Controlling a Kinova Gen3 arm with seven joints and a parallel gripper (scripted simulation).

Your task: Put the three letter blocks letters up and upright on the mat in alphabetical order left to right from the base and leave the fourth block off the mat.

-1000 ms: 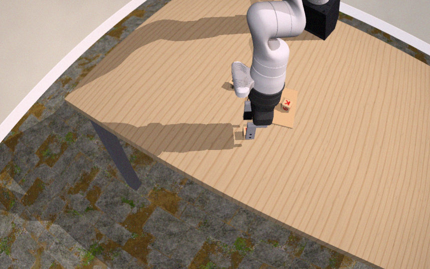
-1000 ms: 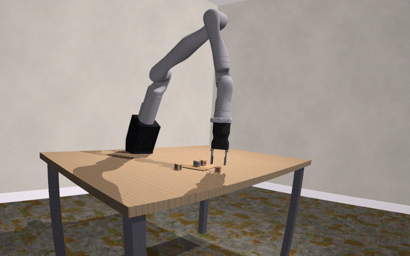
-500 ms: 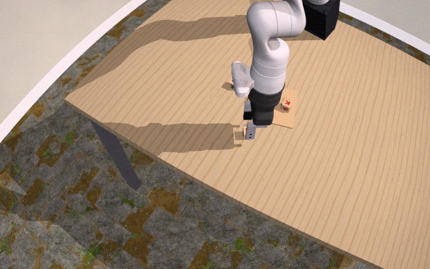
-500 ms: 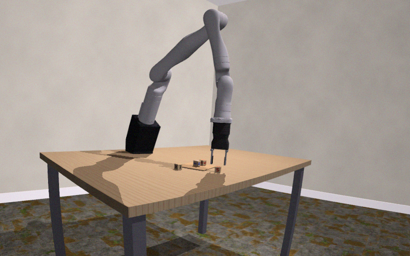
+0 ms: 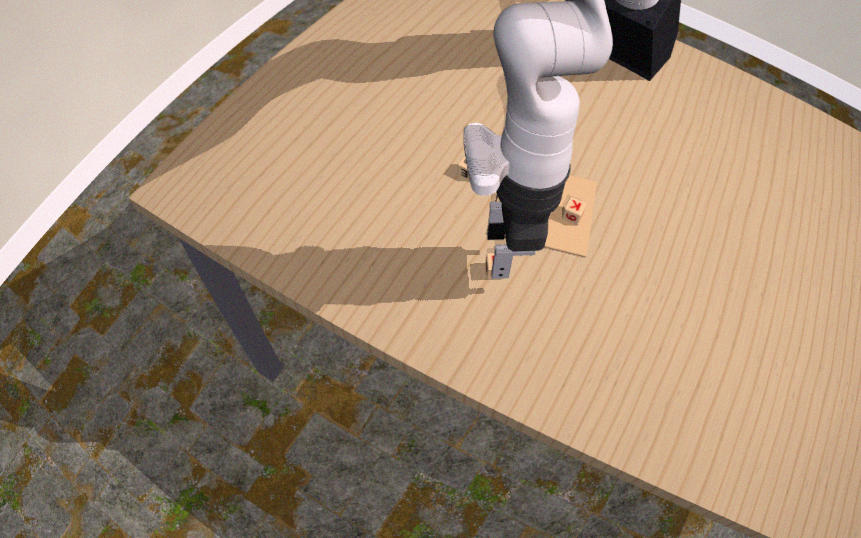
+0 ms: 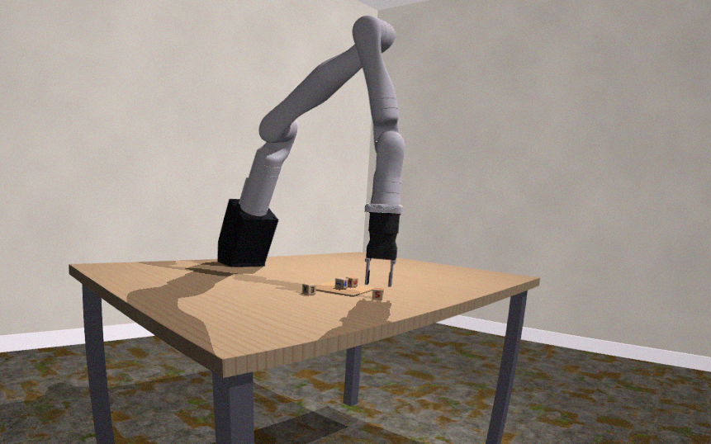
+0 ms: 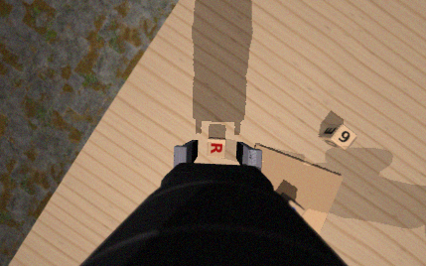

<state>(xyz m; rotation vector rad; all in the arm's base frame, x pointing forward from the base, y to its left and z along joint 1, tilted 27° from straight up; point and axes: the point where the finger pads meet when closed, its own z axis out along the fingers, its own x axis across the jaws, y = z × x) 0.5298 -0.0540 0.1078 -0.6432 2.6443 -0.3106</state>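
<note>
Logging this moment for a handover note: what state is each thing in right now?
Black two-finger gripper: open, empty, straddling the R block.
Wooden block with red R on top: on the table, off the mat.
Tan flat mat: flat on the table.
Wooden block showing 9: off the mat.

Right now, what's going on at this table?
The arm's gripper is open and empty, poised above a block with R on top, its fingers either side of it in the wrist view. That block sits on the table just off the mat. A block with K on top is already on the mat, with another block beside it. A block showing 9 on top lies off the mat.
</note>
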